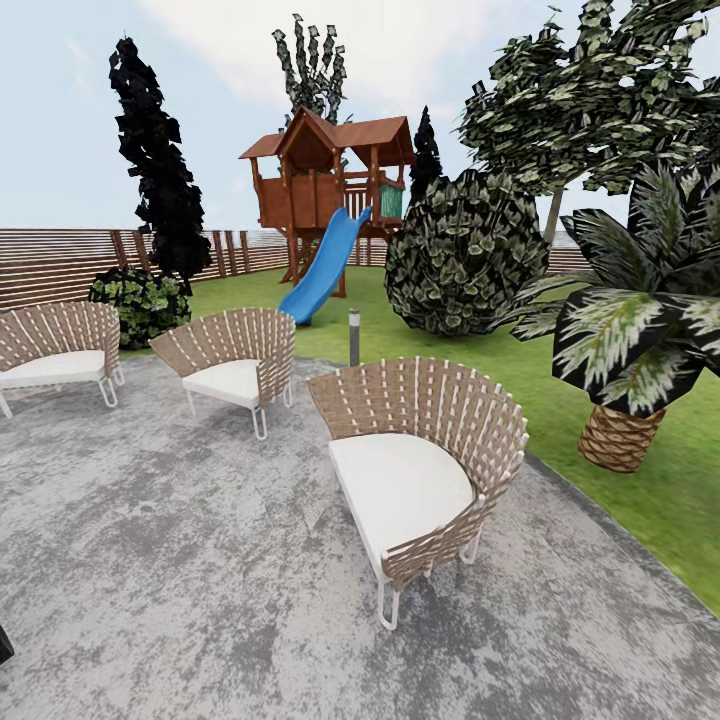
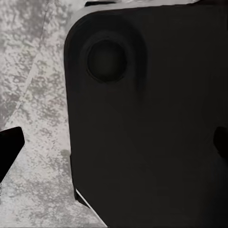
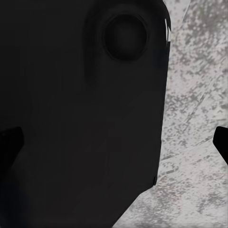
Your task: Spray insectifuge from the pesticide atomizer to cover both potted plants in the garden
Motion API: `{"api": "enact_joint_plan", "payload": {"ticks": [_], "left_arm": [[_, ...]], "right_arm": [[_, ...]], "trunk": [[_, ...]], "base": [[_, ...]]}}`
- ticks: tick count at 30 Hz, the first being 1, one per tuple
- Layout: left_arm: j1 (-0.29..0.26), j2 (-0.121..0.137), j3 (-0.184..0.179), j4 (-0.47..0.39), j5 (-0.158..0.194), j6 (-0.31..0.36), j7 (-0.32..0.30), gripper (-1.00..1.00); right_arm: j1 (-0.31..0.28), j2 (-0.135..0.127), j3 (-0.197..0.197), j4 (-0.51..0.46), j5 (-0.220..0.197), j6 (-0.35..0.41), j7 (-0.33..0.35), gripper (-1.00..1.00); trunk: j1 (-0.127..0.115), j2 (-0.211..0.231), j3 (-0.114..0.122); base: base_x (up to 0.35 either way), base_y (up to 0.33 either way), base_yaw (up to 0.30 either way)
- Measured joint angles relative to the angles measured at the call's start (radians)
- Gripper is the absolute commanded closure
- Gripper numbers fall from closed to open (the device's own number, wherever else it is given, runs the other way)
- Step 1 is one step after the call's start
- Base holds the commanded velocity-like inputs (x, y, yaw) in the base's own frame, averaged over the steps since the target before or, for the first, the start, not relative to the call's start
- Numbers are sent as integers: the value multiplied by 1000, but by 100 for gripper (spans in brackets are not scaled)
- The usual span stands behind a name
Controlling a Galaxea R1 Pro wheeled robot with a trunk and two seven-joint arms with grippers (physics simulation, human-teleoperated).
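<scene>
Mottled grey stone patio (image 1: pixel 180 560) spread across the foreground of the garden (image 1: pixel 480 360), its speckled, rough-looking surface meeting green lawn along a curved edge. Three wicker chairs stood on it, the nearest chair (image 1: pixel 415 470) a rounded shell of woven tan bands on thin white legs with a smooth white seat cushion. Behind them a slim grey bollard lamp (image 1: pixel 354 336) rose at the patio's edge, with a brown slatted fence (image 1: pixel 60 262) running along the far side, a wooden playhouse (image 1: pixel 330 180) with a blue slide (image 1: pixel 325 268), a rounded bush (image 1: pixel 465 255), and a big palm (image 1: pixel 640 320) with a woven brown trunk on the lawn at the right. Neither the pesticide atomizer nor the potted plants could be picked out from this spot, so the robot seemed to be on its way to them. Each wrist view showed a dark, smooth, rounded panel of the robot's body close against the speckled stone, with dark fingertip shapes at the picture's edges; whether either gripper stood open or closed could not be told. By judgement, a small spray bottle would be light, rigid and fairly slick plastic, best grasped round the body below the nozzle head, leaving the trigger free.
</scene>
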Motion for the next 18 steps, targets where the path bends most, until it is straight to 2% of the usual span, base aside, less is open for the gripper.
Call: {"api": "enact_joint_plan", "payload": {"ticks": [10,11,12,13,14,16,17,18], "left_arm": [[0,6,0,-57,-2,-54,2,-100],[0,6,0,-98,-3,-253,2,-100],[0,6,0,-258,-5,-267,2,-100],[-2,6,0,-332,-6,-269,2,-100],[-7,7,0,-417,-8,-272,2,-100],[-16,7,0,-445,-9,-273,2,-100],[-56,6,-1,-464,-9,-274,2,-100],[-71,6,-1,-467,-10,-274,2,-100]], "right_arm": [[0,-6,-3,-31,1,-1,-1,-100],[-1,-6,-3,-130,2,-1,-1,-100],[0,-7,-3,-166,2,-1,-1,-100],[0,-7,-3,-178,1,-1,-1,-100],[-1,-7,-3,-253,3,-1,-1,-100],[0,-7,-3,-288,3,-1,0,-100],[0,-7,-3,-336,2,-1,1,-100],[0,-7,-3,-347,2,-1,1,-100]], "trunk": [[0,0,0],[0,0,0],[0,0,0],[0,0,0],[0,0,1],[0,0,0],[0,0,1],[0,0,0]], "base": [[0,0,0],[0,0,0],[0,0,0],[0,0,0],[0,0,0],[0,0,0],[0,0,0],[0,0,0]]}}
